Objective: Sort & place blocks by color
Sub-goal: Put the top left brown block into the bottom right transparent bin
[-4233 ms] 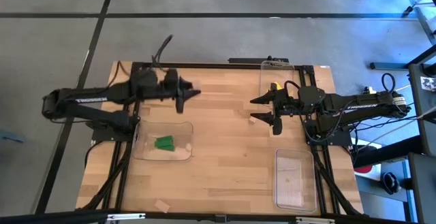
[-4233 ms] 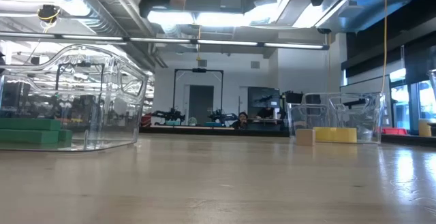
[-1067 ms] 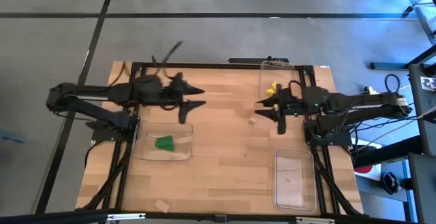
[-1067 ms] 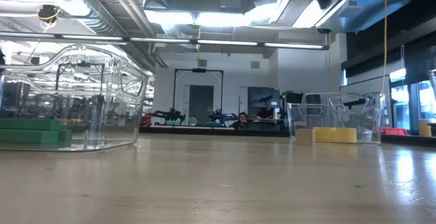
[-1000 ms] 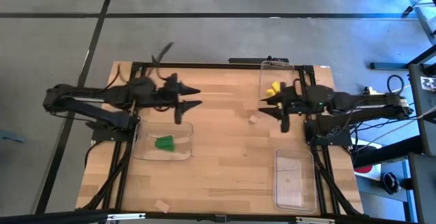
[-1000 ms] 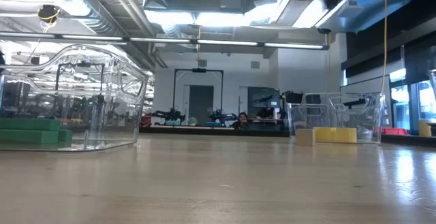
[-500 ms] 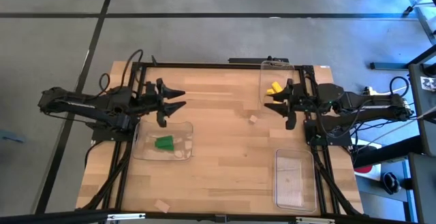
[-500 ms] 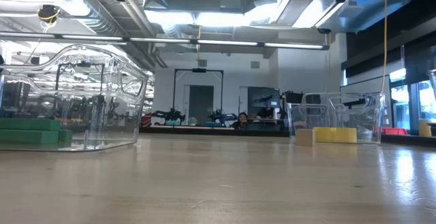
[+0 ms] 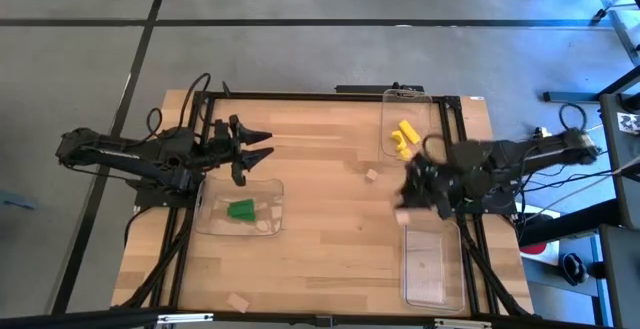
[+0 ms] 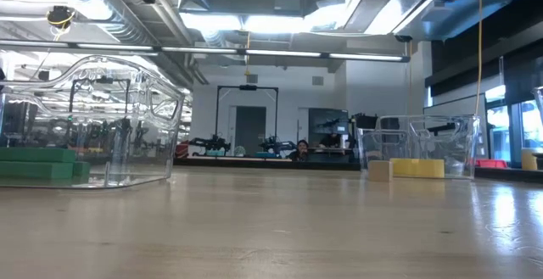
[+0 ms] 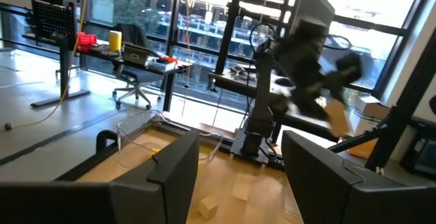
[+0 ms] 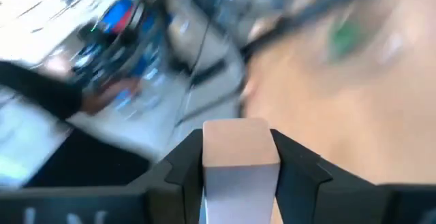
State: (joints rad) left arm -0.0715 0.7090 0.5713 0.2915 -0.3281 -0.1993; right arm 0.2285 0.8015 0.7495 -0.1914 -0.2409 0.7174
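1. Risk of a drop: the right gripper (image 12: 240,157), at right of centre in the high view, is clamped on a tan block (image 12: 240,144) while blurred; a loose grip would lose it short of the clear tray (image 9: 433,261) at lower right.
2. Overshoot could clip that tray's rim.
3. Left gripper (image 9: 257,147), upper left, hangs spread wide and empty, near the tray (image 9: 203,207) with green blocks (image 9: 241,209).
4. Yellow blocks (image 9: 404,137) lie in the top tray (image 9: 388,97); one tan block (image 9: 370,175) sits on the counter (image 9: 320,229), mid-frame.
5. Centre of counter offers open room; another tan block (image 9: 238,301) lies near the bottom edge.
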